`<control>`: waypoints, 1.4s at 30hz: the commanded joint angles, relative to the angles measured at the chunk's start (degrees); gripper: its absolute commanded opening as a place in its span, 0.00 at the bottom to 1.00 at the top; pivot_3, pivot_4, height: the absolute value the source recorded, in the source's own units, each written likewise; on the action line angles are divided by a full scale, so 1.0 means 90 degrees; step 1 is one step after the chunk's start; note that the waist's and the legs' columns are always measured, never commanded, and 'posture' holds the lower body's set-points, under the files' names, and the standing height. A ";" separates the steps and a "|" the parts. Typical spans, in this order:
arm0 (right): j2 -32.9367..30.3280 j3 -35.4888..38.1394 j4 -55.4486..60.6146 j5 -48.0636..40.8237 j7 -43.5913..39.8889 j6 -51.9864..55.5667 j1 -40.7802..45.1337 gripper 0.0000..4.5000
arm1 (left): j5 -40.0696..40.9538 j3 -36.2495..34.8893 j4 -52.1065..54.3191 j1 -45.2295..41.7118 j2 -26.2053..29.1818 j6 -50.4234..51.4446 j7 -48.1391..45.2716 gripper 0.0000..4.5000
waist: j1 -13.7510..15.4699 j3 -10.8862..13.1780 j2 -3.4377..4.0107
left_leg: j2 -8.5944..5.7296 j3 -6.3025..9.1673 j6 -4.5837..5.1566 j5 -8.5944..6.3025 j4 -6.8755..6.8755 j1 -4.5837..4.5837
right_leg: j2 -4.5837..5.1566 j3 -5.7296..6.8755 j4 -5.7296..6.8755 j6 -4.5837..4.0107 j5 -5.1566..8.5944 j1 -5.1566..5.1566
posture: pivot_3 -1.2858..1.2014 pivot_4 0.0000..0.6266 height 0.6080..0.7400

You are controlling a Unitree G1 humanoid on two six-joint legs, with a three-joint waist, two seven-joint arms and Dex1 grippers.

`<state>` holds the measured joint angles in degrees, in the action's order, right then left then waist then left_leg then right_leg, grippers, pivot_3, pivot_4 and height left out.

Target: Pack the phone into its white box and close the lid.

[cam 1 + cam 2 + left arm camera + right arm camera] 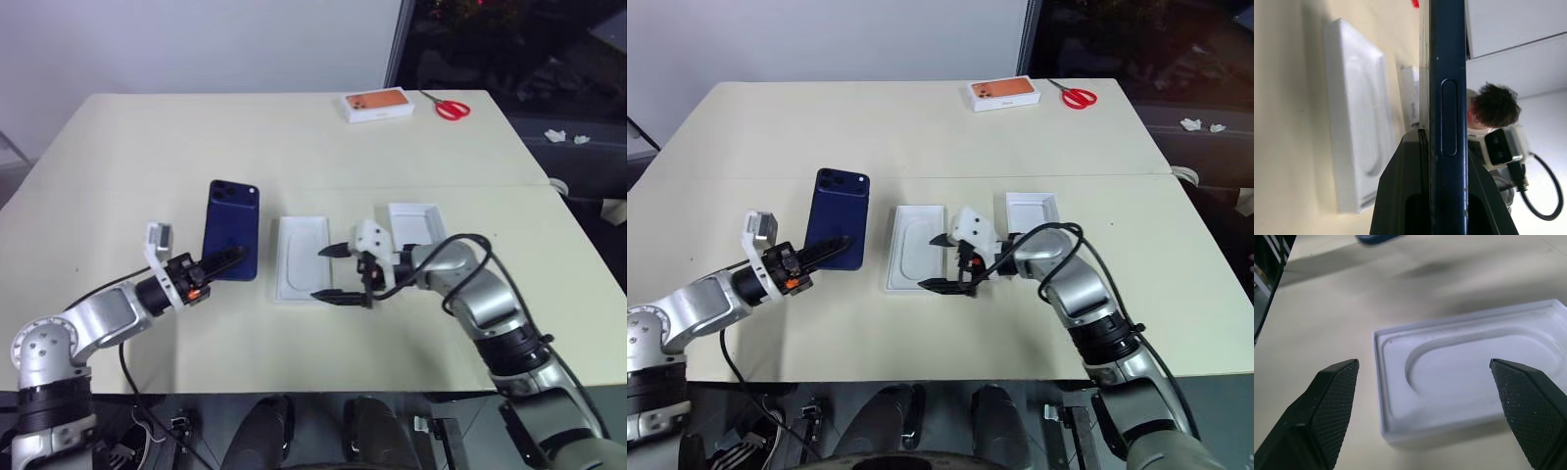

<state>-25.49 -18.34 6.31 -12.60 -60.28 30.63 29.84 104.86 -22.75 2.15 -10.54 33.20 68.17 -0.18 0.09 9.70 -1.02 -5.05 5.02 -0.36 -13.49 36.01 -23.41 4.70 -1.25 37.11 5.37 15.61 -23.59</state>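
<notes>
The dark blue phone (232,230) is held flat above the table, camera cluster at the top, with my left gripper (220,262) shut on its left edge; the left wrist view shows the phone (1448,73) edge-on between the fingers. To its right the white box (301,257) lies flat, and a white insert with an oval recess shows inside it. My right gripper (333,272) is open, its fingertips spread beside the box's right edge and, in its wrist view, either side of the box (1469,382). The lid (413,223) lies hollow side up behind that gripper.
An orange-printed box (377,105) and red scissors (452,108) lie at the far edge of the cream table (147,157). A seam runs across the table behind the phone. The front edge is close under both arms.
</notes>
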 commanded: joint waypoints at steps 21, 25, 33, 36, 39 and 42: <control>0.0152 -0.1045 -0.0385 0.1041 0.0073 -0.0675 0.0072 0.25 | 0.0164 0.0278 0.0411 0.0104 0.0244 -0.0608 -0.0272 0.00 | -0.0023 0.0001 0.0000 | 0.0002 0.0001 -0.0003 0.0002 0.0004 0.0003 | -0.0003 0.0004 0.0002 0.0000 0.0000 0.0005 | 0.52 0.24 1.00; 0.0203 -0.1069 -0.0387 0.1059 0.0084 -0.0651 0.0046 0.25 | 0.0185 0.0331 0.0380 0.0048 0.0252 -0.0666 -0.0266 0.00 | -0.0076 0.0001 0.0000 | 0.0001 0.0001 -0.0003 0.0002 0.0003 0.0003 | -0.0003 0.0003 0.0002 0.0000 0.0000 0.0005 | 0.52 0.24 1.00; 0.0505 -0.1132 -0.0448 0.1083 0.0229 -0.0379 0.0070 0.25 | 0.0196 0.0412 0.0425 0.0005 0.0260 -0.0694 -0.0259 0.00 | -0.0105 0.0000 0.0000 | 0.0004 0.0001 -0.0003 0.0002 0.0001 0.0004 | -0.0005 0.0003 0.0003 0.0000 0.0000 0.0004 | 0.52 0.24 1.00; 0.0799 -0.1215 -0.0620 0.1151 0.0362 -0.0340 0.0219 0.25 | 0.0162 0.0431 0.0395 -0.0020 0.0265 -0.0682 -0.0269 0.00 | -0.0122 0.0000 -0.0001 | 0.0004 0.0001 -0.0004 0.0003 0.0001 0.0005 | -0.0006 0.0003 0.0003 0.0000 0.0000 0.0004 | 0.52 0.24 1.00; 0.1106 -0.1330 -0.0844 0.1259 0.0483 -0.0320 0.0391 0.25 | 0.0123 0.0467 0.0359 -0.0070 0.0250 -0.0677 -0.0271 0.00 | -0.0137 0.0000 -0.0001 | 0.0007 0.0000 -0.0005 0.0003 0.0000 0.0005 | -0.0010 0.0002 0.0007 0.0000 0.0000 0.0001 | 0.52 0.24 1.00; 0.1253 -0.1302 -0.0938 0.1224 0.0457 -0.0274 0.0459 0.25 | 0.0122 0.0504 0.0351 -0.0099 0.0237 -0.0681 -0.0259 0.00 | -0.0121 0.0000 0.0000 | 0.0006 0.0000 -0.0006 0.0004 -0.0001 0.0005 | -0.0011 0.0001 0.0007 0.0000 0.0000 -0.0001 | 0.52 0.24 1.00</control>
<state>-15.03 -29.11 -1.67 -0.53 -55.39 27.45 33.60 104.73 -17.54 3.57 -10.11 34.73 62.96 -1.19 -1.01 9.70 -1.02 -5.00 5.02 -0.41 -13.45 36.01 -23.37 4.61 -1.24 37.16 5.37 15.61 -23.60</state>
